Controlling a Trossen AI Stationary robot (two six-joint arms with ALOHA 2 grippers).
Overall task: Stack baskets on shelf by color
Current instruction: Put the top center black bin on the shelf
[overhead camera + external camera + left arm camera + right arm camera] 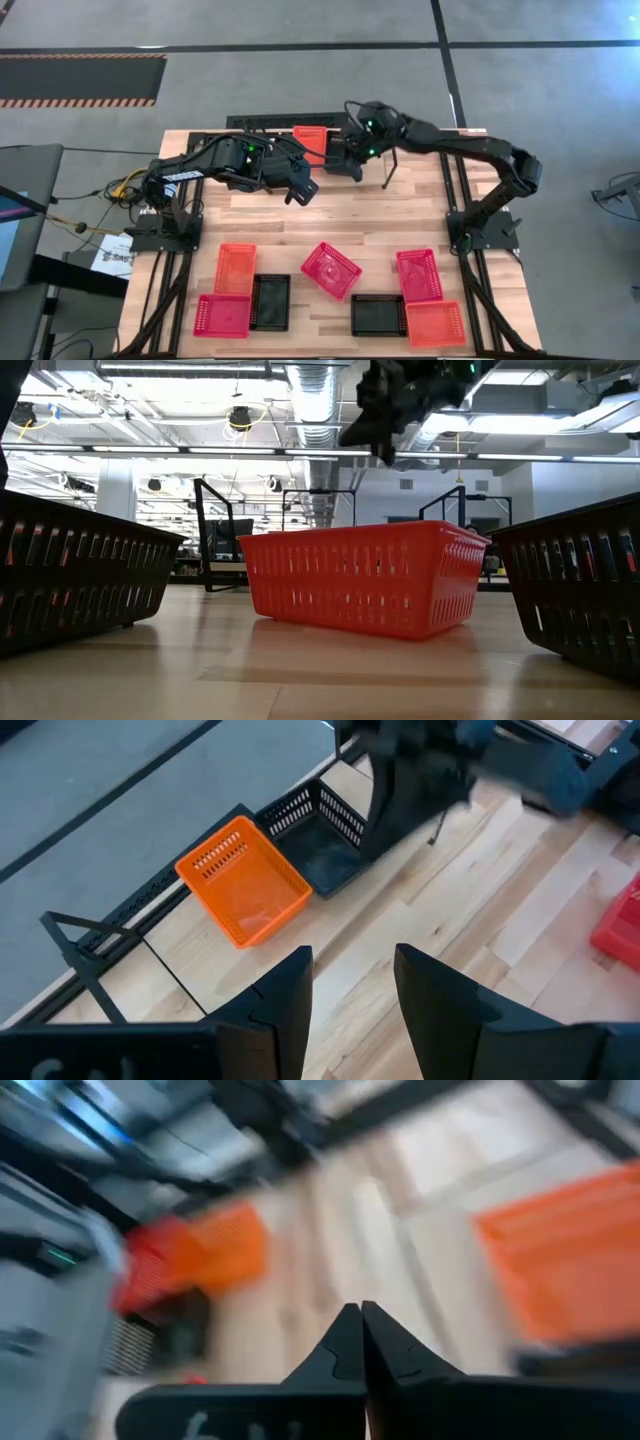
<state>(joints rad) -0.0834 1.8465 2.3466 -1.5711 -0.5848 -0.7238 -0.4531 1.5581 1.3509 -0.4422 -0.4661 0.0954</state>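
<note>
Right hand (pixel 362 1320) pinched fully closed, holding nothing, above the shelf (pixel 262 124) by the orange basket (pixel 243 882) and black basket (pixel 322 842). Left hand (pixel 350 982) hovers nearby, fingers parted, empty.

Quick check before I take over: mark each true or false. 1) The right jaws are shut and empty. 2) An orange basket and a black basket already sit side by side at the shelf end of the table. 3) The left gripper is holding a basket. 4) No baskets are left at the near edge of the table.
1) True: the right gripper has its jaws closed together with nothing between them.
2) True: the orange basket sits beside the black basket in the left wrist view.
3) False: the left gripper is open and empty.
4) False: several remain there, including a tilted red basket.
</note>
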